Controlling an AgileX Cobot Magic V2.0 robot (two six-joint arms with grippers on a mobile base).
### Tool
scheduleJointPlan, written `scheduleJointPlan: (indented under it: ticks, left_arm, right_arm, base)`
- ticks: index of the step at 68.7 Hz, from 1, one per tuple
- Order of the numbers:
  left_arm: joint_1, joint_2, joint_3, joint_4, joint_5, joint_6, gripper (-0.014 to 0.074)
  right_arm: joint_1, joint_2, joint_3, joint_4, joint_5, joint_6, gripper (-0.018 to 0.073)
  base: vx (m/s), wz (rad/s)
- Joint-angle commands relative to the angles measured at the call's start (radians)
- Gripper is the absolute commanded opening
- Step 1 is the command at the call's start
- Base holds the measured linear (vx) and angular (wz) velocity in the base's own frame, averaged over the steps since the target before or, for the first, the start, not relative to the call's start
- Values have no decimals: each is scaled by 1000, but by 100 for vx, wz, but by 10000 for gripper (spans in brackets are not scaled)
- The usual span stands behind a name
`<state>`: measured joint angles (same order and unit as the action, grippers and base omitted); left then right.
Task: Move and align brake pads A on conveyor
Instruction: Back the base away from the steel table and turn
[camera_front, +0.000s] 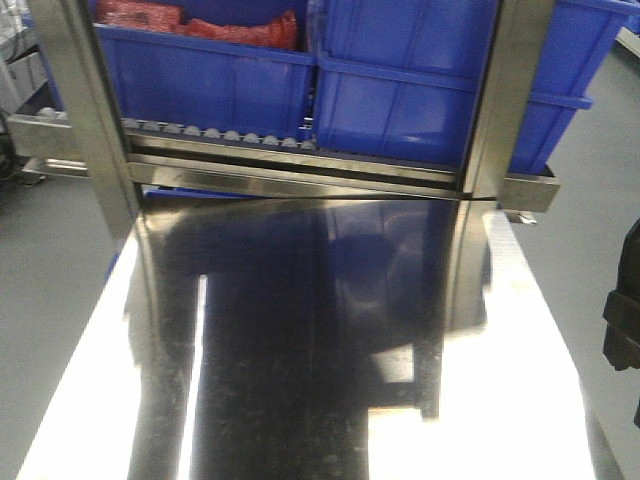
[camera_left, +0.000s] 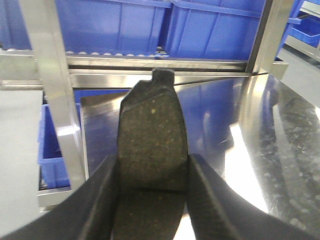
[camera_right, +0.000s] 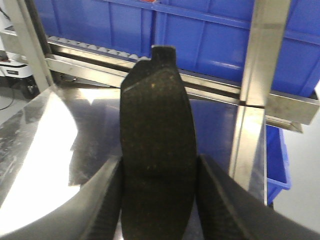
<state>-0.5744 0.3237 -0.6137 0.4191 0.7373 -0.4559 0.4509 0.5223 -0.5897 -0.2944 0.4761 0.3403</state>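
Left gripper, right gripper clamp brake pads; posts, bins ahead.

A shiny steel tabletop runs to a steel rack at its far edge, with an upright rising near each far corner. Two blue bins sit side by side on the rack's roller rail. The left bin holds something red. Grey floor shows past both side edges.
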Motion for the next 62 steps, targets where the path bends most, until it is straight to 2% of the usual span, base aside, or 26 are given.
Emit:
scheduleJointPlan:
  ticks: [1, 19, 62]
  left_arm:
    - [-4, 8, -28, 24, -90, -3, -6]
    - [-4, 8, -28, 25, -90, -3, -6]
    - [-4, 8, -28, 25, -90, -3, -6]
  right_arm:
    - [-1, 2, -32, -21, -96, -8, -7]
    - [-1, 2, -32, -21, -96, -8, -7]
    - [-1, 2, -32, -21, -96, -8, -7]
  base:
    - [-5, 26]
    - [-10, 49]
    - [-18, 71]
